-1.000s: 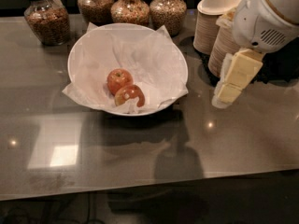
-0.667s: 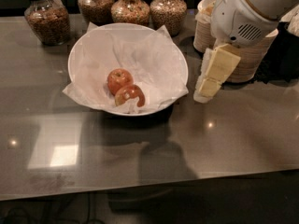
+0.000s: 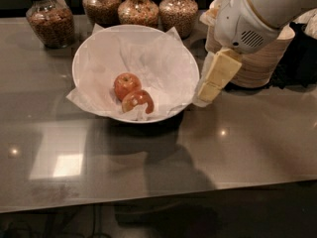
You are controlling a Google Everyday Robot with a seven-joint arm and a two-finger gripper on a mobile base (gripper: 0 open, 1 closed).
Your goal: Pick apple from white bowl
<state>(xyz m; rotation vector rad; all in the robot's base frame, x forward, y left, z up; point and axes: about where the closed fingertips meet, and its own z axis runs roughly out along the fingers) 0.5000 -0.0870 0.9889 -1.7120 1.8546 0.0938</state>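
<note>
The white bowl (image 3: 89,48), wide and lined with crumpled white paper, sits on the grey table left of centre. Two apples lie in it. The apple (image 3: 137,102), darker red with a pale streaky patch, is at the bowl's front. The more evenly orange-red apple (image 3: 126,85) touches it from behind on the left. My gripper (image 3: 205,94), pale yellow under a white wrist housing, hangs just outside the bowl's right rim, pointing down and to the left. It holds nothing that I can see.
Several glass jars of grains stand along the back edge (image 3: 49,19) (image 3: 138,9). A stack of tan-sided paper bowls (image 3: 267,63) stands right of the bowl, behind my arm. A dark object (image 3: 303,53) lies at far right. The table's front edge (image 3: 158,195) runs across the bottom.
My gripper has moved left and slightly back, from beside the paper bowls to the white bowl's right rim. The apples and the bowl have not moved.
</note>
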